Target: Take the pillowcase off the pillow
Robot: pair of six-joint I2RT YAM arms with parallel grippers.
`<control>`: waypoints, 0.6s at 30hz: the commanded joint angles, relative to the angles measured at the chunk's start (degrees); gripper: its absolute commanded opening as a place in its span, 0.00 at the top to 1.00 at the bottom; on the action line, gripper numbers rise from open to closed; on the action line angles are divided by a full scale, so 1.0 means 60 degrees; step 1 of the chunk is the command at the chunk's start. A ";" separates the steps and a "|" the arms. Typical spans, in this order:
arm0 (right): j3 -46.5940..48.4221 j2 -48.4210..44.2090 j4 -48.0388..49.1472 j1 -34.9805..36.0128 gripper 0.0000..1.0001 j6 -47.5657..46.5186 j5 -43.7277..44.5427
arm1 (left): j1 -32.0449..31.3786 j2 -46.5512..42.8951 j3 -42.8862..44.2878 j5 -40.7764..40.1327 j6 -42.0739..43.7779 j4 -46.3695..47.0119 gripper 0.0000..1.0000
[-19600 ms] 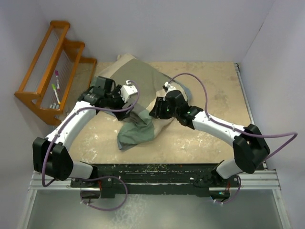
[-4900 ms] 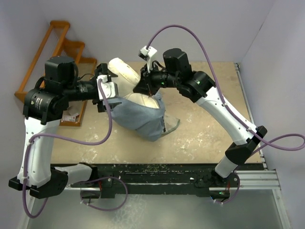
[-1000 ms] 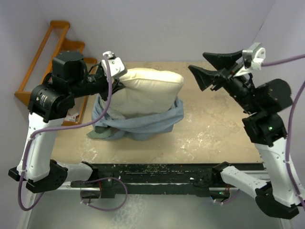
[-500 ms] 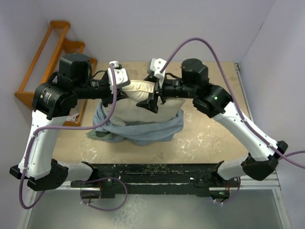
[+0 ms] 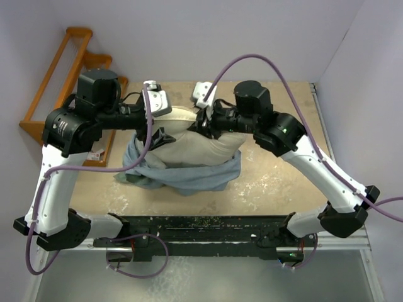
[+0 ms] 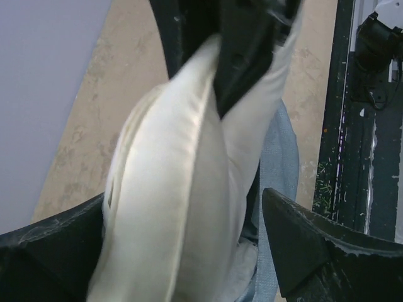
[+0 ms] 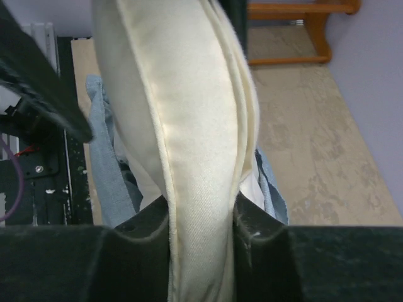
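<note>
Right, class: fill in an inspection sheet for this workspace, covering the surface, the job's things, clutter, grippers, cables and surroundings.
Surface: beige table top, mottled with pale patches.
Job's things: pillow, cream and mostly bare; pillowcase, blue-grey side out, bunched round the pillow's near side.
Clutter: orange wooden rack at the table's left edge.
Grippers: left gripper open, with its fingers either side of the pillow; right gripper shut, its fingers pinching the pillow's seamed edge.
Cables: purple cables loop along both arms.
Surroundings: lavender walls on three sides; black rail along the near edge.
</note>
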 commanded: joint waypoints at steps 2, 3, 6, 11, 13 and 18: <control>-0.1681 -0.1581 0.3615 -0.1940 0.86 0.1011 -0.1396 | 0.0318 -0.0185 -0.0115 -0.0563 0.0549 0.0279 0.03; -0.2017 -0.1870 0.4159 -0.2027 0.90 0.0969 -0.1639 | 0.0935 -0.0242 -0.0495 -0.0460 0.0882 0.0284 0.02; -0.2065 -0.2064 0.4227 -0.2080 0.96 0.0735 -0.1823 | 0.3383 -0.0082 -0.1460 0.0938 0.2254 -0.0234 0.03; -0.2204 -0.2098 0.3684 -0.2089 0.99 0.0509 -0.1744 | 0.4564 -0.0113 -0.2515 0.1819 0.3502 -0.0701 0.01; -0.2538 -0.2214 0.4092 -0.2090 1.00 0.0655 -0.1498 | 0.4657 -0.0396 -0.3471 0.1613 0.3808 -0.0407 0.01; -0.3093 -0.2324 0.4643 -0.2097 1.00 0.0956 -0.1101 | 0.5514 0.0490 -0.4841 0.1298 0.5450 -0.1308 0.01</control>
